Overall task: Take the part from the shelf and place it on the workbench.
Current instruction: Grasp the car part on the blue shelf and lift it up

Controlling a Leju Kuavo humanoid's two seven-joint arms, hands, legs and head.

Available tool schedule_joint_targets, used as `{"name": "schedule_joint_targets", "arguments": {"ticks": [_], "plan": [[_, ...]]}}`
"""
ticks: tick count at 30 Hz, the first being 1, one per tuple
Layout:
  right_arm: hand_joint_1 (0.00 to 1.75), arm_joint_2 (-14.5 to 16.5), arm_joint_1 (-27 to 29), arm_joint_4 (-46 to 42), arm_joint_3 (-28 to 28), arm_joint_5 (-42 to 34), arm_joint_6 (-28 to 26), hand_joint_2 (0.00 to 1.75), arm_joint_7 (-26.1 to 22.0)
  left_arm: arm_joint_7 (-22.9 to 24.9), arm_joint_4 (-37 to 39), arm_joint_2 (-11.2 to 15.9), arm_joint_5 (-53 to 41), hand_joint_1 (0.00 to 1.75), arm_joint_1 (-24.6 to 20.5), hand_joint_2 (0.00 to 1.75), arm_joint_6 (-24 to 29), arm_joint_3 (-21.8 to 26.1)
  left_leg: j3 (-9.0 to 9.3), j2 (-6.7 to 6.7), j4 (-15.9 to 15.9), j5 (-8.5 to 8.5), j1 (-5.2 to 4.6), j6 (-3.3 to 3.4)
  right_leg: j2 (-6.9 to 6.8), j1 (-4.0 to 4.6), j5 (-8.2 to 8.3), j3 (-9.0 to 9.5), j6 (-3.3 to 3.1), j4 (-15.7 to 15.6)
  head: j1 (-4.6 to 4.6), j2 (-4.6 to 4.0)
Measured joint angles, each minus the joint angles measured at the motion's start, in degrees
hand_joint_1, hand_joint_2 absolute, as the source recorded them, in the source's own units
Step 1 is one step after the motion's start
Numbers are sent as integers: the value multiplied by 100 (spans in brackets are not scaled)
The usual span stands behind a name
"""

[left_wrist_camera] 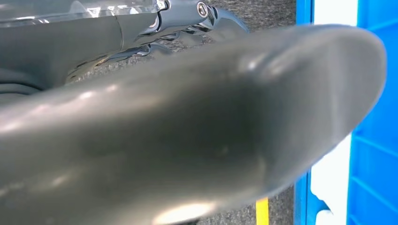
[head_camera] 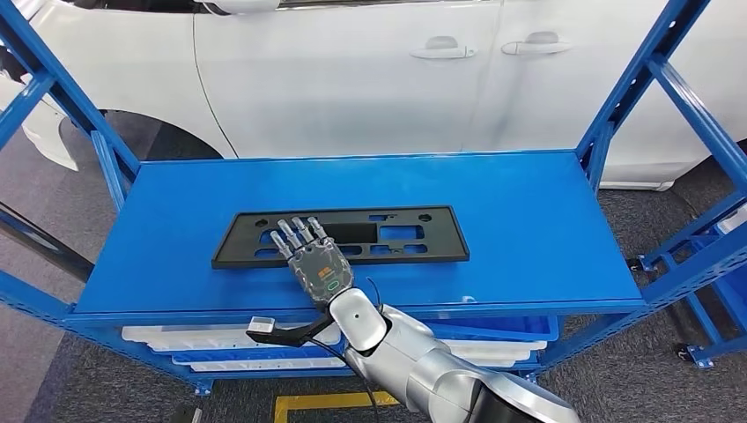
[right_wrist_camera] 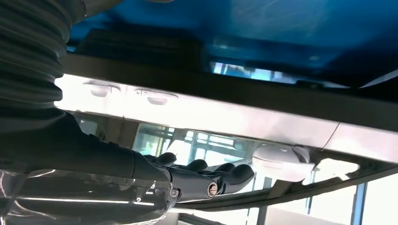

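The part [head_camera: 396, 233] is a long flat black frame with several cut-outs, lying lengthwise in the middle of the blue top shelf [head_camera: 528, 211]. My right hand [head_camera: 315, 263] reaches in from the shelf's front edge, with its fingers [head_camera: 298, 233] spread and stretched over the left half of the part. It grips nothing. In the right wrist view, the dark fingers [right_wrist_camera: 206, 176] are extended, and the part's dark edge [right_wrist_camera: 136, 47] lies along the blue shelf [right_wrist_camera: 281, 23]. My left hand [left_wrist_camera: 187, 131] hangs beside the rack, empty, thumb close to the lens.
A white car [head_camera: 352, 70] stands right behind the shelf. Blue uprights [head_camera: 630, 97] frame both ends of it. White trays [head_camera: 211, 339] and a blue bin [head_camera: 493, 328] sit on the lower level. Another blue rack [head_camera: 713, 264] stands at the right. A yellow line [head_camera: 326, 404] marks the floor.
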Motion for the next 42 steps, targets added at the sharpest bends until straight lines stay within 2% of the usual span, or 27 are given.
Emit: {"name": "schedule_joint_targets", "arguments": {"ticks": [1,3,4,5,8,9,10,11,13,15,19,21,23,24,25,26,28,29,30,32,34,36,38,39,40,41,42], "plan": [[24,-1,-11,16,37,-31,51,175,27,-5,0,0,-11,0,-3,0,0,17,6,-5,-18,-12,-16,32,0,5,7,-10,29,-2,1,1],[110,-3,-22,57,115,-102,204,175,103,-15,-1,0,-30,0,-5,0,0,48,8,-8,-44,13,-2,105,-2,2,-11,-19,93,14,1,1],[154,-4,-29,82,151,-136,299,175,153,-21,-1,0,-39,0,-9,0,0,57,15,-4,-65,29,11,143,-6,0,-83,-57,123,107,5,1],[173,-5,-34,114,183,-163,388,175,203,-31,-2,1,-53,0,-14,0,0,63,21,1,-85,44,24,175,-9,-3,-220,-151,149,322,9,1],[175,-12,-33,238,250,-230,511,175,288,-62,-2,4,-96,0,-19,0,0,85,8,15,-85,53,20,212,-14,-33,-734,-684,196,1440,16,1],[174,-14,-32,280,266,-249,512,175,296,-67,-2,4,-106,0,-18,0,0,94,5,16,-81,52,17,214,-14,-41,-770,-791,203,1655,16,1],[173,-14,-36,315,281,-265,506,175,307,-70,-2,4,-118,0,-18,0,0,102,7,15,-76,51,16,213,-15,-48,-694,-786,202,1642,16,1],[173,-15,-46,341,293,-275,490,175,318,-73,-2,4,-128,0,-18,0,0,109,12,11,-70,48,16,208,-16,-54,-527,-665,193,1397,17,1],[173,-15,-85,362,310,-284,455,175,338,-80,-3,4,-154,0,-21,0,0,128,19,0,-50,33,5,184,-20,-46,-166,-248,148,568,16,1],[174,-14,-134,371,317,-296,428,175,345,-88,-4,7,-182,0,-19,0,2,151,12,-12,-27,18,-13,130,-19,-28,-28,-15,96,78,13,1],[175,-6,-215,374,321,-349,341,175,332,-94,-8,18,-238,0,-32,0,5,190,3,-9,28,-40,-1,-5,-18,-32,4,21,-19,-16,8,1],[175,-2,-232,374,324,-388,275,175,311,-84,-15,22,-273,0,-44,0,8,194,-191,-3,493,-333,10,-58,-34,-56,25,37,-63,-44,2,1],[175,-2,-222,379,328,-414,198,175,284,-64,-19,26,-309,0,-51,0,14,196,-543,-2,1291,-708,20,-99,-41,-49,25,31,-78,-43,1,1],[175,-2,-212,383,332,-426,154,175,270,-56,-20,28,-322,0,-52,0,17,197,-664,-2,1565,-787,24,-111,-41,-45,24,30,-80,-41,2,1],[175,-2,-203,388,336,-442,108,175,258,-50,-20,28,-336,0,-53,0,21,198,-687,-2,1626,-751,27,-116,-41,-43,24,32,-80,-38,1,1],[175,-2,-198,391,338,-461,61,175,249,-47,-21,28,-349,0,-56,0,24,198,-592,-2,1439,-605,31,-114,-39,-44,22,38,-77,-36,1,1],[175,-2,-196,395,339,-510,-24,175,239,-63,-25,28,-376,0,-69,0,31,199,-187,-1,625,-222,37,-90,-36,-40,14,56,-55,-30,1,1],[175,-2,-197,398,338,-537,-55,175,238,-84,-26,28,-390,0,-78,0,35,199,-14,-4,267,-102,29,-61,-31,-30,12,54,-32,-23,2,1],[175,-2,-197,402,337,-561,-83,175,235,-122,-27,28,-404,0,-82,0,38,200,85,-6,47,-50,18,-30,-26,-20,15,44,-3,-19,7,1],[175,-2,-194,408,331,-597,-140,175,227,-250,-32,28,-455,0,-82,0,60,200,100,-9,-39,-51,-11,45,-15,-13,34,15,59,-19,8,1],[175,-2,-195,409,312,-603,-192,175,211,-416,-38,24,-525,0,-84,87,124,200,95,3,-68,-18,9,123,-15,-21,-11,-16,121,34,9,1],[175,-4,-198,408,280,-573,-223,175,186,-543,-46,19,-578,0,-99,175,185,200,95,17,-102,14,31,191,-17,-28,-274,-211,168,455,18,1],[175,-6,-183,402,230,-474,-241,175,150,-615,-50,17,-600,0,-106,175,202,201,76,26,-95,17,21,216,-18,-41,-640,-593,190,1253,24,1],[175,-7,-170,390,190,-395,-245,175,128,-633,-50,17,-604,0,-105,175,206,203,69,29,-88,16,18,218,-18,-47,-737,-751,196,1574,23,1],[175,-7,-156,363,138,-291,-248,175,94,-639,-50,16,-604,0,-105,175,211,205,66,30,-80,12,17,218,-18,-50,-722,-818,197,1696,24,1],[175,-7,-144,316,68,-167,-250,175,52,-637,-50,14,-604,0,-105,175,217,209,66,29,-71,7,16,214,-19,-53,-602,-774,190,1586,24,1],[175,-5,-134,243,-23,-19,-250,175,-3,-631,-51,8,-603,0,-107,175,223,216,71,27,-61,-1,16,204,-19,-54,-401,-619,175,1250,24,1]]}}
